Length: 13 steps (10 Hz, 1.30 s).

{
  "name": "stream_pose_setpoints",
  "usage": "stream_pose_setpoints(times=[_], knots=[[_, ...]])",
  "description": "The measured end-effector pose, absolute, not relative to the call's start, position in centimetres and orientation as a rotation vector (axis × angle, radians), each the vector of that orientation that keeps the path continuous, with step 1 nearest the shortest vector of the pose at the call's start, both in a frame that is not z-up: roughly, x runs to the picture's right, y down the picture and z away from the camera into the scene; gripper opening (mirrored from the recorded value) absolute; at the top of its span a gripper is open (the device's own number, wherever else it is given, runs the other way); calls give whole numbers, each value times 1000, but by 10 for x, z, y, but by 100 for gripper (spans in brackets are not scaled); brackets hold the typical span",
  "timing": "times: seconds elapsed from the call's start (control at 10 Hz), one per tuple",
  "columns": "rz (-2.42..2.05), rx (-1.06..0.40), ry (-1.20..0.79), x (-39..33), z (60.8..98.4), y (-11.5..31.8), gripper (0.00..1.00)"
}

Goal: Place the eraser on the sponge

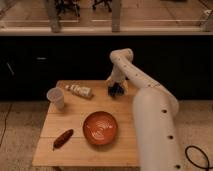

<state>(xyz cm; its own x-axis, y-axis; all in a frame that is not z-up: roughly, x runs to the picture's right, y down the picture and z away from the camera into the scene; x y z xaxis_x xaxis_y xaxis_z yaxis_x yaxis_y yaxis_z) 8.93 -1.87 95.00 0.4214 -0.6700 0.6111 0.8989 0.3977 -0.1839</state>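
1. Near left of the surface (pixel 72 119): a brown-red sausage-shaped thing (pixel 63 138), not part of my task.
2. Near middle: the red plate (pixel 101 128), with nothing black or blue on it.
3. Further back on the left: a white cup (pixel 56 97), and just right of it a pale bottle (pixel 80 90) lying on its side.
4. Far right: the gripper (pixel 116 90) is low over the surface, with the arm (pixel 150 112) arching in from the near right. I cannot tell whether it is spread or closed.
5. Eraser and sponge: I can't separate either from the dark clump at the gripper. My guess is both are there.
6. Progress: this fits having just set the eraser on the sponge.
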Motion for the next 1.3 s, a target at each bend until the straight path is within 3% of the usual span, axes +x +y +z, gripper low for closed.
stream_pose_setpoints(times=[0.8, 1.3], knots=[[-747, -373, -682, 152, 912, -42, 80], [-631, -282, -658, 177, 898, -48, 80]])
